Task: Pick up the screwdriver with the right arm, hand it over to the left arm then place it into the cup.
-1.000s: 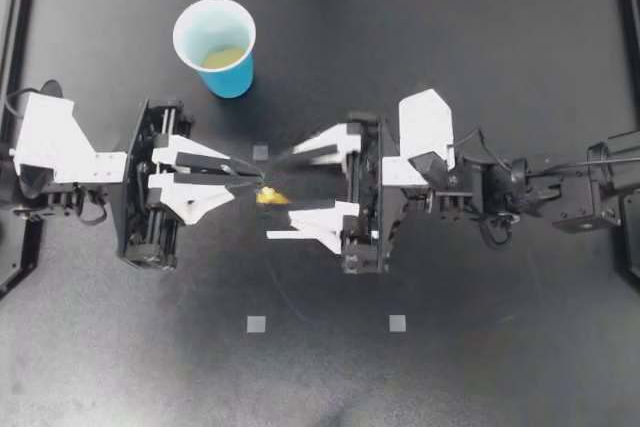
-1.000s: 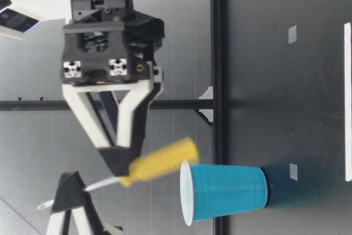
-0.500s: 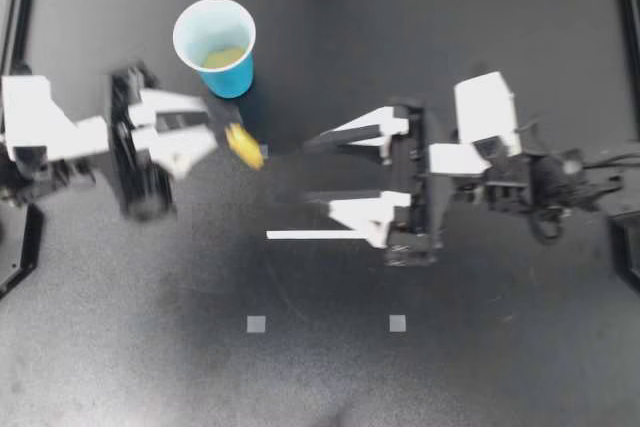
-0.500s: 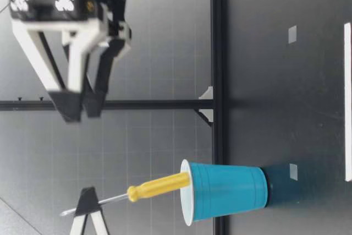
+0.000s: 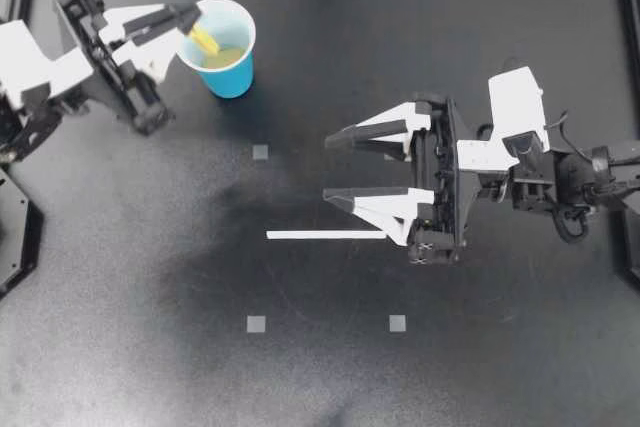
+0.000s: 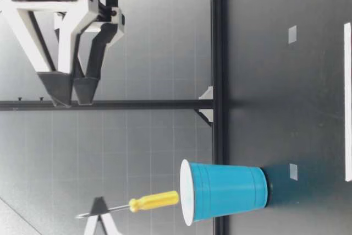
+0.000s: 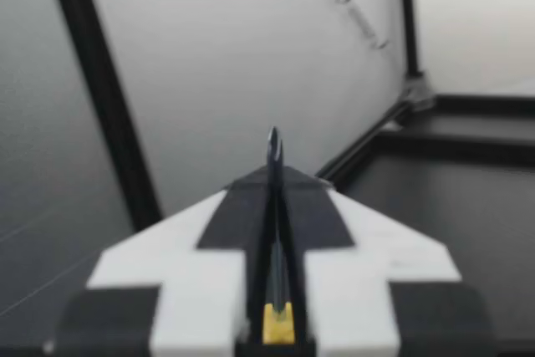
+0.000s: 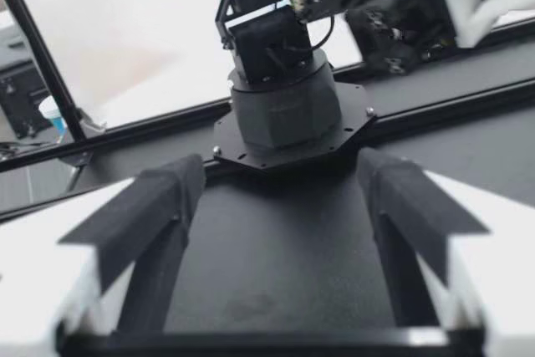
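Yellow-handled screwdriver with a thin steel shaft (image 5: 205, 39): hanging handle-down and slightly tilted, clamped by the shaft, with the butt of the handle right at the mouth of the blue plastic cup (image 5: 232, 75). From table height (image 6: 154, 201), butt just above the rim and not yet inside, as far as can be told.

Light and rigid by the look of it. Smooth round steel where pinched, so liable to pivot or slide under a loose hold. Handle thicker and likely grippier, but needed free for going in first. Best kept as gripped now, part-way along the shaft, with most of the weight hanging below the pinch.

Cup (image 6: 225, 192) upright and thin-walled, probably light enough to tip if nudged at the rim or struck by a sideways drop. Worth lowering a little and centring before letting go.

Left gripper (image 5: 188, 19) closed tight on the shaft. Across its own fingers (image 7: 209, 232), steel tip poking out above them and a sliver of yellow below.

Right gripper (image 5: 330, 168) well apart, over the middle of the black table (image 5: 150, 277), spread wide and empty, with nothing between the pads (image 8: 159, 206). Thin white strip (image 5: 325, 235) flat on the table just beside it.

Judged stage: handover done, only the release into the cup left.
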Robot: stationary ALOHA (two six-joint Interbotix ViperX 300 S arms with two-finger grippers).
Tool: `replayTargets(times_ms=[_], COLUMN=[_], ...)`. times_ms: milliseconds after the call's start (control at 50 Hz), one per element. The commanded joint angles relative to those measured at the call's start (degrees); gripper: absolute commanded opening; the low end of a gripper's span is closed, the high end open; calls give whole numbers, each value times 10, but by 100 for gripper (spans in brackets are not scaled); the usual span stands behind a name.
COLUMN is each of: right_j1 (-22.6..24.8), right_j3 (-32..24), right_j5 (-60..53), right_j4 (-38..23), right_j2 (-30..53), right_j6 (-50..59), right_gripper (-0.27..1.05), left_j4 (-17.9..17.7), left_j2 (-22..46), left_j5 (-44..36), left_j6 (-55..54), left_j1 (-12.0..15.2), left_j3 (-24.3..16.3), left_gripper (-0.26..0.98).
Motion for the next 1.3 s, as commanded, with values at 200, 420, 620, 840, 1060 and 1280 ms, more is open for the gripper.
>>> replayTargets(times_ms=[200,420,620,840,1060,1280], right_j1=[-3,-1,3,4,4,1], right_j3=[-5,-4,-5,-5,-5,-1], right_j5=[-6,-6,-6,-6,-6,-6], right_j4=[1,1,0,0,0,1], right_j2=[-13,-14,-13,-15,-22,-30], right_j6=[-2,-1,-1,-1,-4,-7], right_gripper=[74,74,74,74,74,74], left_j4=[-16,-16,-15,-12,46,115], left_j2=[42,76,75,61,29,12], left_j5=[-4,-4,-3,-3,-3,-3], left_j6=[-1,-8,-9,-17,-83,-153], left_j1=[24,24,24,24,-9,-89], left_j3=[-40,-54,-54,-54,-48,-47], left_gripper=[9,20,41,48,48,48])
